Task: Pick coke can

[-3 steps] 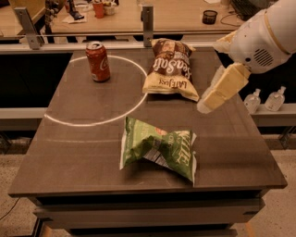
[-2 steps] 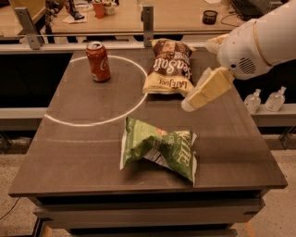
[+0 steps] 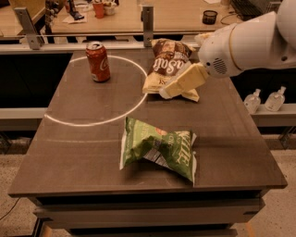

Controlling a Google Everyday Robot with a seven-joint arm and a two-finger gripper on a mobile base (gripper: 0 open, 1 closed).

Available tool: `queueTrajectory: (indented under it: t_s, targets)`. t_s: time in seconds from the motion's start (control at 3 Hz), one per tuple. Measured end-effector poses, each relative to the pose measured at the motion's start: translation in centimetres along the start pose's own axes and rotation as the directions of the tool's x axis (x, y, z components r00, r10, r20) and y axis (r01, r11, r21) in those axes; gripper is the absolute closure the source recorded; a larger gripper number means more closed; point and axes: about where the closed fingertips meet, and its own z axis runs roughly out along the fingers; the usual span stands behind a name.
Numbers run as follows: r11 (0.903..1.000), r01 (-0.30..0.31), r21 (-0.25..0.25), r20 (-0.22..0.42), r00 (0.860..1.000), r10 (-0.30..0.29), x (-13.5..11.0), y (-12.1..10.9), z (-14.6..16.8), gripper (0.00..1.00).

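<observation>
coke can upright far left, hand well right over brown bag (grip unreadable)

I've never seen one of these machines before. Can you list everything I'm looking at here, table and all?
coke can: one, red with a silver top, upright at the table's far left, inside the white circle.
brown chip bag: one, brown and cream, far middle of the table.
green chip bag: one, green, crumpled, near middle.
table: one, dark, fills most of the view.
white circle: one, white, marked on the table's left half.
clear bottles: two, on a ledge right of the table.
red cup: one, on the far counter.
arm: one, white, entering from the upper right.
gripper: one, cream, over the brown chip bag's near right part, well right of the can.
</observation>
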Motion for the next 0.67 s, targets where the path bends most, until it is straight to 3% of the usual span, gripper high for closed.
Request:
queueTrajectory:
  t_s: [0.67]
  targets:
    - [0.9996,-0.026,0.007,0.012,1.0,0.026,-0.35,-0.26,0.22,0.0]
